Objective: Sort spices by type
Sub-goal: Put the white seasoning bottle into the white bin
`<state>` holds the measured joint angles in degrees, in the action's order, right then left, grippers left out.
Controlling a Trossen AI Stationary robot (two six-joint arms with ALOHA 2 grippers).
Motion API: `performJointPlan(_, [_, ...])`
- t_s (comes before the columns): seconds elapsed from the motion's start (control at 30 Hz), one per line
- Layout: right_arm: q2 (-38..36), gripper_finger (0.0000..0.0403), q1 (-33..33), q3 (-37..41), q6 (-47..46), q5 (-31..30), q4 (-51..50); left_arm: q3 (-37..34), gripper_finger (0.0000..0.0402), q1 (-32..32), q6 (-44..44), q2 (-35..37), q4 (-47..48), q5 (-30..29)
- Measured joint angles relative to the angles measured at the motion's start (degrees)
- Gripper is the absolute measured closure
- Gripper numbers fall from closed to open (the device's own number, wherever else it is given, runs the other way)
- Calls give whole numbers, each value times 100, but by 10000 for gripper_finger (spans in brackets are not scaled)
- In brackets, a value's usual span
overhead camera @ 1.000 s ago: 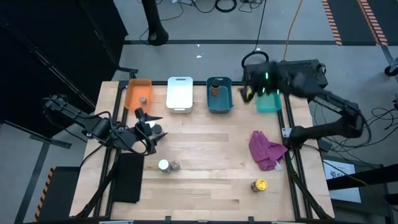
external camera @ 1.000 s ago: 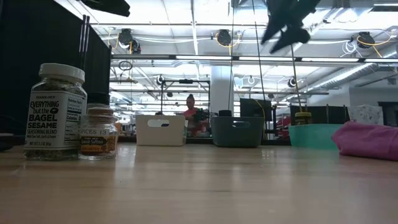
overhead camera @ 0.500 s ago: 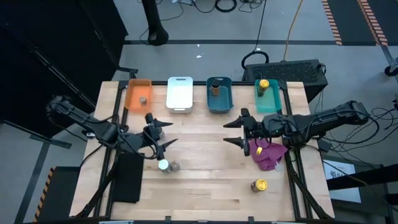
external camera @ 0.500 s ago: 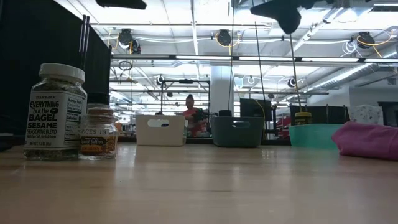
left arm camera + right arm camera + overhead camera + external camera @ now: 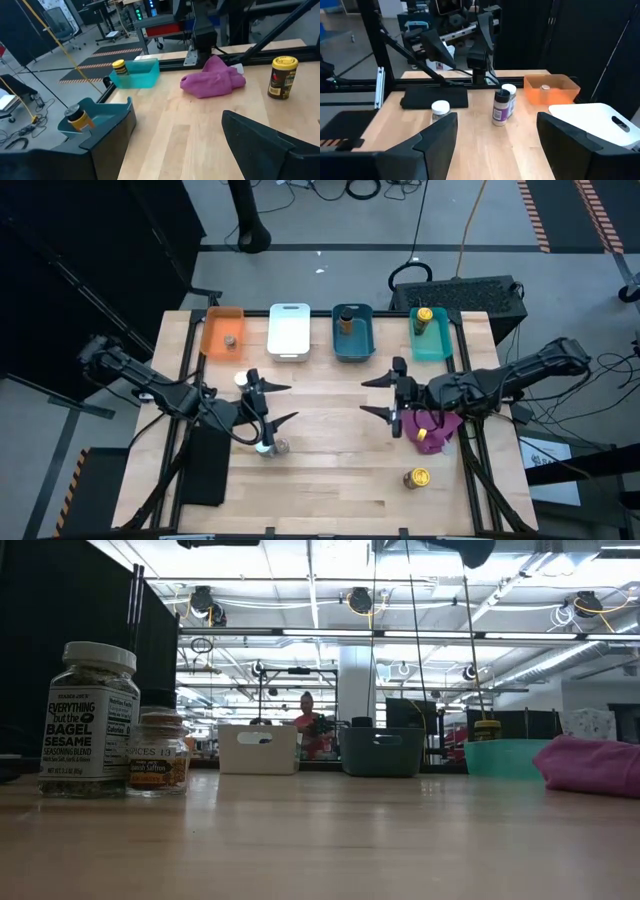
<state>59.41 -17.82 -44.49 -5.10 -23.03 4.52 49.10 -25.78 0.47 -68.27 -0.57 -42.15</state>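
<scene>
Spice jars stand in several places on the table (image 5: 330, 470). A white-lidded jar (image 5: 262, 446) and a small clear jar (image 5: 282, 446) stand side by side directly below the lower finger of the left gripper (image 5: 270, 404). Another white-lidded jar (image 5: 241, 379) stands just behind the upper finger of that gripper. The left gripper's fingers (image 5: 283, 419) are spread wide and hold nothing.

The right gripper (image 5: 380, 395) hovers over the middle of the table with its fingers (image 5: 375, 411) spread and empty. A magenta cloth (image 5: 432, 425) lies just behind these fingers. One yellow-lidded jar (image 5: 422, 435) stands on the bare wood, well apart from the fingers toward the near edge.

Four bins stand in a row at the far edge, beyond both pairs of fingers. The orange bin (image 5: 222, 319) holds one small jar (image 5: 230, 340). The white bin (image 5: 289, 330) holds no visible jar. The blue bin (image 5: 353, 345) holds a brown-lidded jar (image 5: 347, 321). The teal bin (image 5: 432, 346) holds a yellow-lidded jar (image 5: 424, 316).

In the low view, a person (image 5: 305, 722) shows in the room behind the table.
</scene>
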Motion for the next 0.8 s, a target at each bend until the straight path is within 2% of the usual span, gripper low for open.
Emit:
performJointPlan(0.17, [215, 147, 26, -2, 5, -292, -32, 0, 87, 0, -27, 0, 137, 0])
performJointPlan(0.33, [267, 147, 26, -2, 89, -276, -1, 0, 87, -30, -665, 2, 482, 174])
performJointPlan(0.57, [265, 147, 63, -2, 212, -270, 0, 0, 87, -318, -2096, 2, 1282, 1546])
performJointPlan(0.8, [265, 147, 193, -2, 304, -264, 37, 40, 87, -528, -4005, 2, 2157, 3447])
